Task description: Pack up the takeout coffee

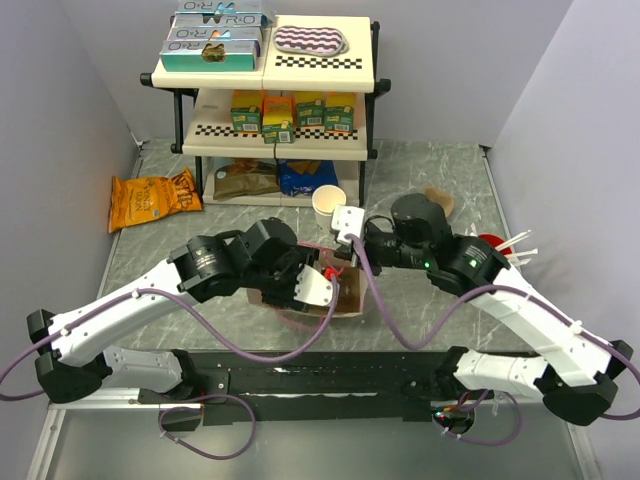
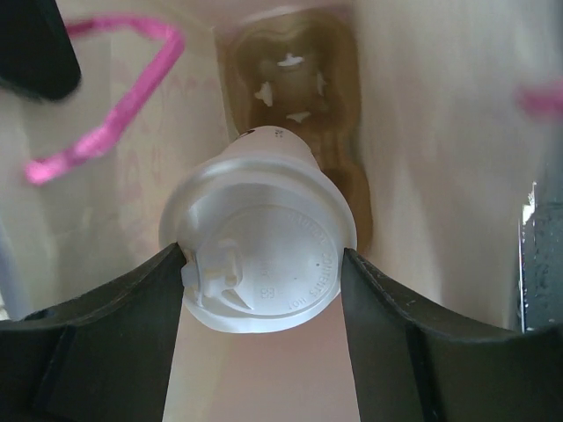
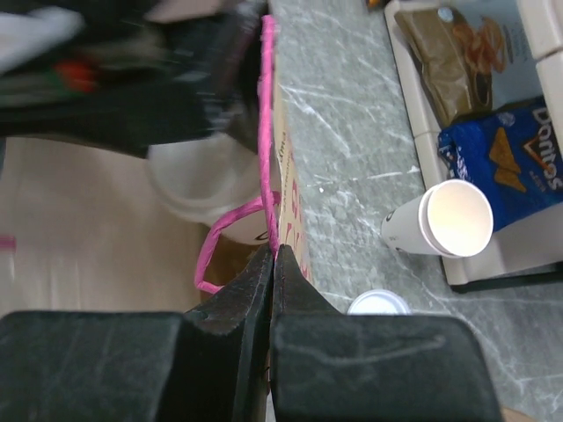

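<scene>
Left wrist view, nearest first: the left pincer [image 2: 261, 272] grips the takeout coffee [image 2: 264, 233], one black finger [image 2: 132, 334] against each side of the cup's round white lid. The cup is inside the paper bag [image 2: 440, 132], base pointing down toward a brown cup carrier [image 2: 295, 79] on the bag's floor; whether the base touches the carrier cannot be told. A pink handle [image 2: 132, 97] loops along the bag wall to the left. On the right wrist view, the right pincer [image 3: 271, 259] is clamped shut on the bag's upper rim, right where a pink handle is attached. From above, both arms meet at the bag near the middle of the grey marbled counter [image 1: 420, 170]. Just beyond the bag, a stack of lidless cream cups [image 1: 328, 207] stands in front of the lowest tier of the shelf [image 1: 370, 90]. A red cup with white straws [image 1: 497, 243] sits to the right, partly behind the right arm, and an orange chip bag [image 1: 152, 198] lies near the left wall. The shelf's bottom tier holds a brown snack bag [image 1: 243, 178] and a blue Doritos bag [image 1: 302, 176], its middle tier green and yellow cartons [image 1: 295, 112], and its top tier teal boxes [image 1: 215, 40] beside a purple striped pad [image 1: 310, 40].
</scene>
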Controlling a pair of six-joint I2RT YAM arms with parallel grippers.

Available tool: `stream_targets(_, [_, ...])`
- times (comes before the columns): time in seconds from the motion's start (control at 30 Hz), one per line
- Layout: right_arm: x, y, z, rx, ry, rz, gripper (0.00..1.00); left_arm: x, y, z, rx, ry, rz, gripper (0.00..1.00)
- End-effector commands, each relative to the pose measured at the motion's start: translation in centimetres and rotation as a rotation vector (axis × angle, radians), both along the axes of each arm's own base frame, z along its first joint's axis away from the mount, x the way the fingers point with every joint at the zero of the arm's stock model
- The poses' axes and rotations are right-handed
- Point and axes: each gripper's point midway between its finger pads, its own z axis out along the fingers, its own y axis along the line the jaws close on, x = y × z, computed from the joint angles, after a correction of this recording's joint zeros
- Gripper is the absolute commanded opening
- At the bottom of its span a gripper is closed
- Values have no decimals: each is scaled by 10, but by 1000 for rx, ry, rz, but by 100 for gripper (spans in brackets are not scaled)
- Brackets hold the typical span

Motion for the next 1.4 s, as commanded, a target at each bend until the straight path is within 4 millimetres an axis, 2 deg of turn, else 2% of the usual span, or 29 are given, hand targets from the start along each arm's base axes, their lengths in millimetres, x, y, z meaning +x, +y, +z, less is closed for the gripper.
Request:
stream_targets(0.0, [-15,-5,28,82,-90,19,0,9,1,-3,-16,-13,89,1])
stream_targets(0.17, [-26,3,15,102,-73,16,0,7,-4,-18,-36,37,148,1])
stream_targets(0.2, [-27,4,7,92,-64,12,0,11,-1,-25,-16,30,175,1])
stream_targets(0.27, [-29,4,7,113,-84,-5,0,12,-1,-31,-17,33,194,1])
stream_targets(0.47, [-22,7,-3,109,-211,-40,0,13,6,-31,-29,23,237,1])
stream_targets(0.53, [-15,7,-1,99,-244,-66,0,6,11,-31,-21,25,192,1])
stream_targets(0.57, [-10,5,1,90,-262,-94,0,0,16,-37,8,34,166,1])
stream_targets(0.7, [2,5,16,99,-363,-121,0,-4,26,-36,30,-3,103,1])
stream_targets(0.8, [4,7,25,106,-397,-113,0,-3,27,-31,32,-36,66,1])
stream_targets(0.9, [-2,11,22,106,-396,-68,0,3,27,-31,35,-81,60,1])
stream_targets(1.0, [-8,15,18,112,-372,-40,0,18,26,-31,36,-143,114,1])
stream_targets(1.17, [-16,18,11,119,-323,-15,0,38,32,-47,120,-252,162,1])
stream_targets(1.37, [-21,20,10,122,-329,8,0,44,33,-51,166,-285,163,1])
